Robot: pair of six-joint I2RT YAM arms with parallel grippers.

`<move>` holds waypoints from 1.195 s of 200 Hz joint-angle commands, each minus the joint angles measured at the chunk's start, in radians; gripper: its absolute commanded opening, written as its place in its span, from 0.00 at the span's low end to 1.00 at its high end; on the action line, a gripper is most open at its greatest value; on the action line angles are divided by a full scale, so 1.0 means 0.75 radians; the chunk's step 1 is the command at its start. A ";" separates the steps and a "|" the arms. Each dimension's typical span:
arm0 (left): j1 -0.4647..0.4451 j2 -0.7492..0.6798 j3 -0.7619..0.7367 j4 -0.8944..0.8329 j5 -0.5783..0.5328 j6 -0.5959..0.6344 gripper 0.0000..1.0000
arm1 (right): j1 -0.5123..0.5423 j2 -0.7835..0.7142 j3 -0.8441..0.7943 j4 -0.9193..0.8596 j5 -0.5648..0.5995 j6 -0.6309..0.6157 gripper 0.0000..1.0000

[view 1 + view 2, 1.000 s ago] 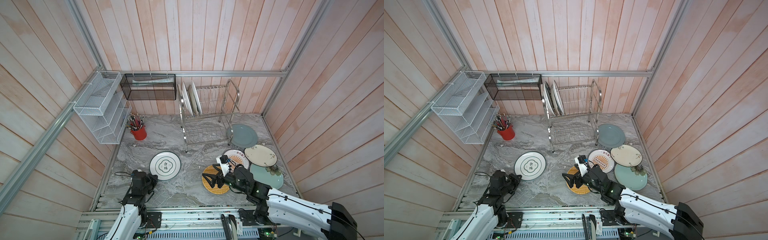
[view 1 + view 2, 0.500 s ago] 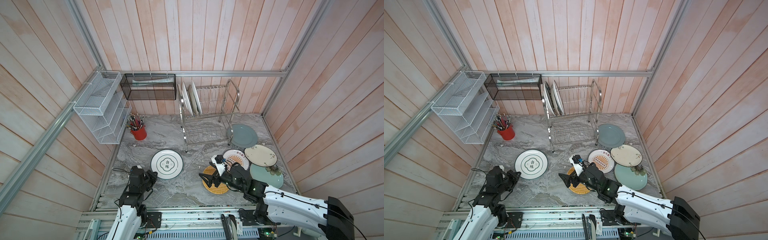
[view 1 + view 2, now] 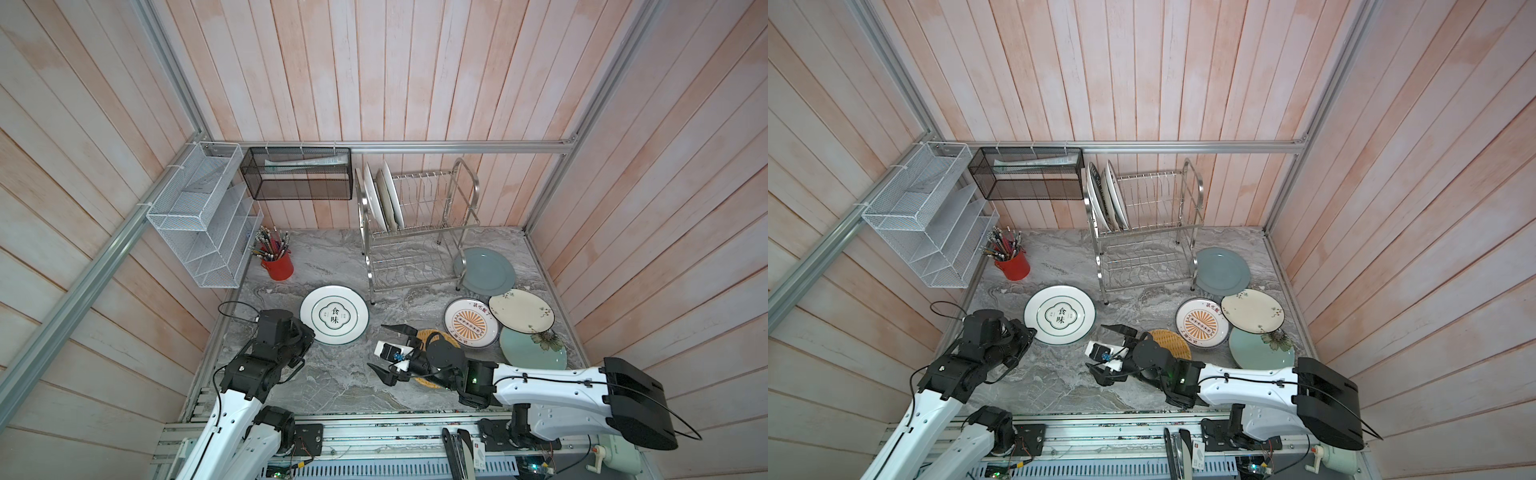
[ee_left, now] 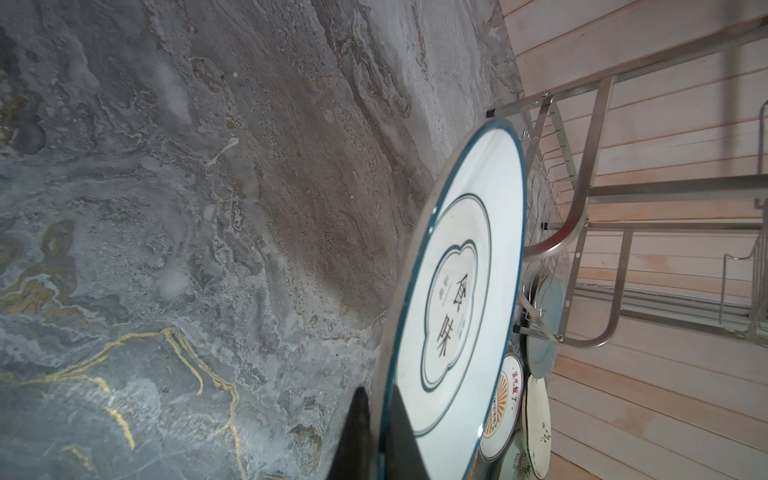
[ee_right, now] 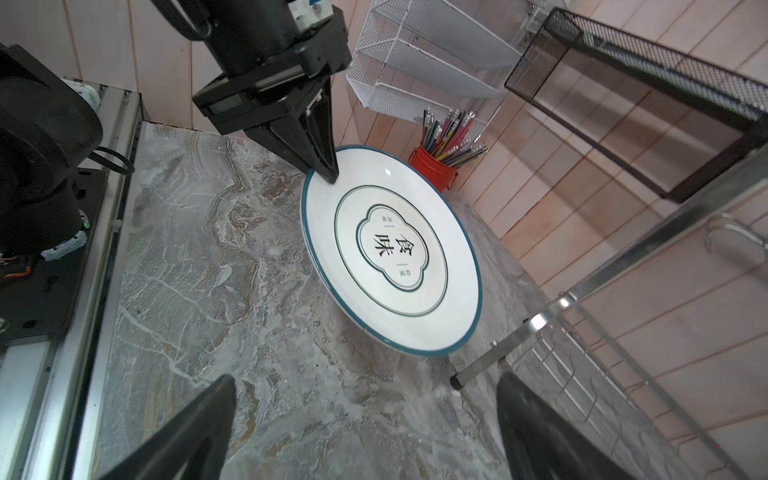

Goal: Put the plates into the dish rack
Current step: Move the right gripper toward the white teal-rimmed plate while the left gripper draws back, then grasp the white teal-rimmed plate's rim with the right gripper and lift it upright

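My left gripper (image 3: 309, 332) (image 4: 380, 432) (image 5: 328, 174) is shut on the near rim of a white plate with a teal rim and a lettered centre (image 3: 334, 314) (image 3: 1059, 316) (image 5: 390, 249). That plate is tilted, its gripped edge raised off the marble. My right gripper (image 3: 377, 346) (image 3: 1096, 347) (image 5: 365, 380) stands open and empty, facing this plate just to its right. The dish rack (image 3: 415, 232) (image 3: 1142, 232) holds three upright plates (image 3: 382, 199) at its upper left end. Grey-blue (image 3: 486, 270), sunburst (image 3: 469, 322), cream floral (image 3: 521, 311), pale teal (image 3: 532, 351) and yellow woven (image 3: 432, 336) plates lie flat.
A red cup of pens (image 3: 277, 266) stands at the back left. A white mesh organiser (image 3: 203, 220) and a black mesh basket (image 3: 297, 174) hang on the walls. The rack's front foot (image 5: 457, 380) is close to my right gripper's finger.
My left gripper has raised the lettered plate's near edge. The right gripper has swung left, from over the woven plate towards the lettered plate, staying open.
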 commanded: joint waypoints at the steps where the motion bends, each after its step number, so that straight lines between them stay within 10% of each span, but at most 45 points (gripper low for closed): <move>1: -0.101 0.077 0.133 -0.122 -0.163 -0.126 0.00 | 0.046 0.102 0.081 0.033 0.079 -0.266 0.97; 131: -0.398 0.310 0.477 -0.299 -0.393 -0.270 0.00 | 0.062 0.419 0.419 -0.157 0.204 -0.380 0.21; 239: -0.422 0.298 0.451 -0.253 -0.360 -0.271 0.00 | 0.044 0.495 0.487 -0.164 0.295 -0.336 0.22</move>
